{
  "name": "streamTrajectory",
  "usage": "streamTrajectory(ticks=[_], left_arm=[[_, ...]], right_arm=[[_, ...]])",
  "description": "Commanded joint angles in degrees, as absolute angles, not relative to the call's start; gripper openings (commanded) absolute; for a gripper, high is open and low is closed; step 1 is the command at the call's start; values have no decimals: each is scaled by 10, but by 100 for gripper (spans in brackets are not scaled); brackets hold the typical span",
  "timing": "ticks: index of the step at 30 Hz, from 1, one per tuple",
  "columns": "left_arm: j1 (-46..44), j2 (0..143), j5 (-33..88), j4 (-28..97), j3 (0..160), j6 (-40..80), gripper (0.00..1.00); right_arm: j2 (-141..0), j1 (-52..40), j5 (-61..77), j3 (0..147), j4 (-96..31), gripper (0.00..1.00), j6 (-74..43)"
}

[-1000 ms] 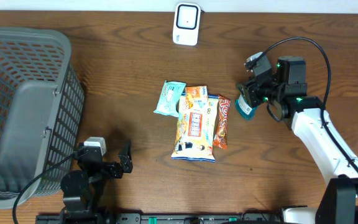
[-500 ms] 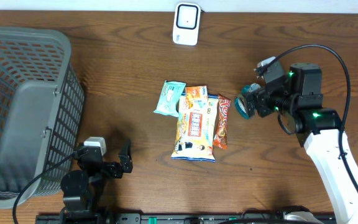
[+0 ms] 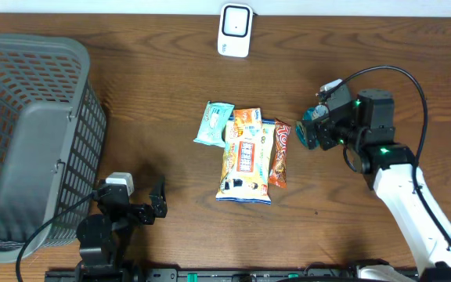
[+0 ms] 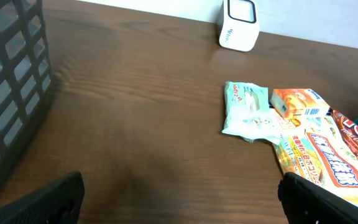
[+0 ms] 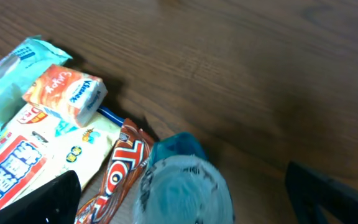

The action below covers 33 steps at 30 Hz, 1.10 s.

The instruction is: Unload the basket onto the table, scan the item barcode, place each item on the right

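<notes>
1. At far left, the grey basket (image 3: 22, 55) stands untouched. Just right of it the left gripper (image 3: 158, 202) waits near the table's front edge, its fingers spread fully apart with only bare wood between them, as it was a second ago.
2. At the back of the table sits the white scanner unit (image 3: 235, 30), well apart from every item.
3. In the middle lie the pale green packet (image 3: 214, 124), the small orange box (image 3: 247, 119), the big yellow snack bag (image 3: 245, 160) and the red bar (image 3: 280, 153), overlapping in a row; none has shifted.
4. Just right of the red bar stands the teal tub (image 5: 179, 180), apparently the item to be scanned. It sits much where it was a second ago.
5. The change is at the right gripper (image 5: 185, 196): its arm swung out to the right and has returned over the tub, and its jaws, narrower a second ago, now stand at full spread. The tub sits between the fingers, but neither finger touches it in the wrist view.
6. On this showing nothing is held, so the tub has still to be gripped before it can be carried to the scanner.
</notes>
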State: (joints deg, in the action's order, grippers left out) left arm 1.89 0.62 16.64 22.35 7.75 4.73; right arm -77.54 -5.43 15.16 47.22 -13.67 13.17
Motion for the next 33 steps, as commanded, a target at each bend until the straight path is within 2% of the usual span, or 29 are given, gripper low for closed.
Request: streamTrajectory(ticks=[1,4,6,10,13,15,16,19,20,21,22,24,25,26,27,33], left_arm=[[22,3,174,234,69,52,100],[22,3,174,234,69,53,100],[22,3,174,234,69,52,100],[22,3,174,234,69,52,100],[22,3,174,234,69,52,100],[22,3,174,234,69,52,100],[22,3,174,234,69,53,100],[22,3,174,234,69,52,100],[22,3,174,234,69,52,100],[22,3,174,234,69,52,100],[22,3,174,234,69,52,100],[22,3,174,234,69,52,100],[22,3,174,234,69,53,100],[22,3,174,234,69,52,100],[22,3,174,234,69,52,100],[22,3,174,234,69,52,100]], right_arm=[[-811,-57,152,468,-120,99,131],[-844,-57,152,468,-97,99,127],[-859,-57,152,468,-92,92,126],[-869,-57,151,468,-91,53,127],[-869,-57,151,468,-85,29,126],[-869,-57,151,468,-85,21,122],[-869,-57,151,468,-85,21,122],[-869,-57,151,468,-84,24,122],[-869,-57,151,468,-83,30,122],[-868,-57,151,468,-83,40,121],[-864,-57,151,468,-83,58,111],[-852,-57,151,468,-83,69,103],[-835,-57,151,468,-87,89,103],[-824,-57,151,468,-92,96,103],[-811,-57,151,468,-96,99,103],[-726,-57,151,468,-127,99,103]])
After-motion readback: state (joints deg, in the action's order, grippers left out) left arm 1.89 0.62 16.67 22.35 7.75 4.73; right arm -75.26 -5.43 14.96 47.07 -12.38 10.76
